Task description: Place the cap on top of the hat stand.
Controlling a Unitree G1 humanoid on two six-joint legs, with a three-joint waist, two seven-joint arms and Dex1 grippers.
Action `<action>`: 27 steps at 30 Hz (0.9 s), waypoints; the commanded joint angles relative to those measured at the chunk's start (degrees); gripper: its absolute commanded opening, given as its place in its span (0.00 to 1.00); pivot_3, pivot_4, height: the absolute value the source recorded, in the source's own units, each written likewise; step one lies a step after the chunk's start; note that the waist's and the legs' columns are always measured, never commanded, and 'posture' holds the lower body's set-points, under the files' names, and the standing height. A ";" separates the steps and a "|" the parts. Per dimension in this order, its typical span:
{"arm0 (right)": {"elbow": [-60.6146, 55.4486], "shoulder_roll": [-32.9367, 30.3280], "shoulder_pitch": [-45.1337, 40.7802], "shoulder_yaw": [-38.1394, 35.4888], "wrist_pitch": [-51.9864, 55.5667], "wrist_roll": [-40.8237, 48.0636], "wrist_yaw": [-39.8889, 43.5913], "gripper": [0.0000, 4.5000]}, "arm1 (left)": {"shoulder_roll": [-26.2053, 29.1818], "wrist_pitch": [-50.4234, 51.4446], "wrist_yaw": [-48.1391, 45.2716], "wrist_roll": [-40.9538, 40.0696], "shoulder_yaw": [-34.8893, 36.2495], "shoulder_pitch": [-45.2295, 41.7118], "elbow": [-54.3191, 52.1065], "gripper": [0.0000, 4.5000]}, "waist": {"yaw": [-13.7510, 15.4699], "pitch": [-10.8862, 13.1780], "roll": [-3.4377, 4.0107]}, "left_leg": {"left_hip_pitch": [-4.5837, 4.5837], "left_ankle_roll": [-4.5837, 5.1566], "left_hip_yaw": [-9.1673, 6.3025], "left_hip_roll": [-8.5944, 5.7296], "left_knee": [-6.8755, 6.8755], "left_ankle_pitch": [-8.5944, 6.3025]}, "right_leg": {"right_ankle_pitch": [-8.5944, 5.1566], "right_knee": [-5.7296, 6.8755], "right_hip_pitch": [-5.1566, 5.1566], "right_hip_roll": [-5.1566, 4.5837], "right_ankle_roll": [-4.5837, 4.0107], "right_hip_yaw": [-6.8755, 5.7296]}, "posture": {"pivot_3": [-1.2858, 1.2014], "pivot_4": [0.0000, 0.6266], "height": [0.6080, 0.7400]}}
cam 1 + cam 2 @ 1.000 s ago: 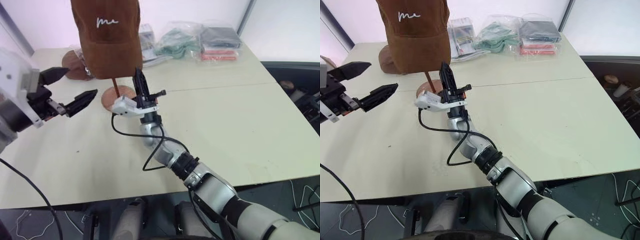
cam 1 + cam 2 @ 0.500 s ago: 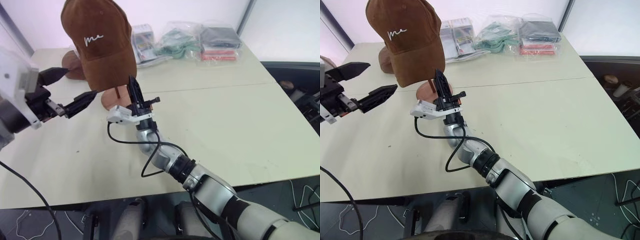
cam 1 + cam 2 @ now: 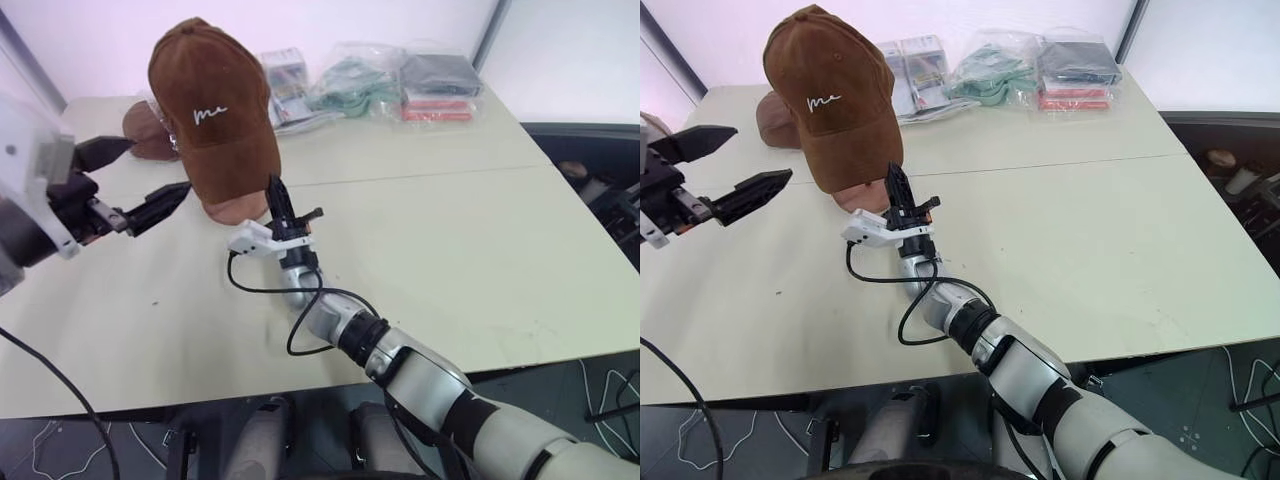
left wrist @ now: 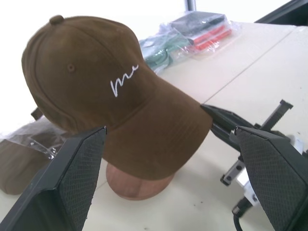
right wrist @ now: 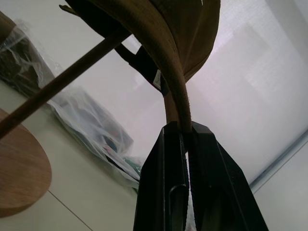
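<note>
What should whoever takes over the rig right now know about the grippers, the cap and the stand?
Right gripper: shut on the cap's brim edge.
Left gripper: open, empty, beside the cap, not touching it.
Cap: over the stand, hiding its rod and top; whether it rests on the top cannot be told.
Stand: on the table, base showing under the brim.
Done: cap brought over the stand.
Left: seat the cap, release the brim, withdraw.
</note>
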 commanded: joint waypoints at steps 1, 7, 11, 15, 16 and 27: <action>-0.27 16.24 -1.00 1.86 -3.12 0.84 0.78 0.01 | 1.44 -0.06 0.33 -0.52 2.31 -0.19 -0.85 1.00 | 0.00 0.00 0.00 | 0.00 0.00 0.00 0.00 0.00 0.00 | 0.00 0.00 0.01 0.00 0.00 0.00 | 0.52 0.24 1.00; -0.77 15.04 -1.50 4.43 -5.56 0.00 0.62 0.01 | 1.73 -0.48 0.37 -0.39 2.11 -0.23 -0.58 1.00 | -0.03 0.00 0.00 | 0.00 0.00 0.00 0.01 -0.01 0.00 | 0.00 0.00 -0.01 0.01 0.00 0.00 | 0.52 0.24 1.00; -1.42 13.95 -1.60 6.06 -6.07 -1.23 0.34 0.01 | 1.49 -0.91 0.39 -0.12 1.77 -0.35 -0.46 1.00 | -0.02 0.00 0.00 | 0.00 0.00 0.01 0.01 -0.01 0.00 | 0.00 0.00 -0.02 0.01 0.00 0.01 | 0.52 0.24 1.00; -1.08 13.38 -1.43 6.28 -5.27 -1.54 0.40 0.01 | 1.34 -1.20 0.52 -0.08 1.44 -0.56 -0.39 1.00 | 0.00 0.00 0.00 | 0.00 -0.01 0.00 0.01 -0.01 0.00 | 0.00 0.00 -0.02 0.01 0.00 0.00 | 0.52 0.24 1.00; -0.86 13.23 -1.46 6.18 -4.94 -1.53 0.44 0.01 | 1.27 -1.32 0.56 -0.02 1.26 -0.63 -0.35 1.00 | 0.00 0.00 0.00 | 0.00 -0.01 0.00 0.01 -0.01 0.00 | 0.00 0.00 -0.02 0.01 0.00 0.00 | 0.52 0.24 1.00; 0.59 12.26 -2.50 4.57 0.48 -1.73 -0.22 0.01 | 1.04 -1.80 0.72 0.04 -0.05 -1.22 -0.03 1.00 | 0.00 0.00 0.00 | 0.01 -0.01 0.00 0.01 -0.02 0.00 | 0.00 0.00 -0.02 0.01 0.00 0.01 | 0.52 0.24 1.00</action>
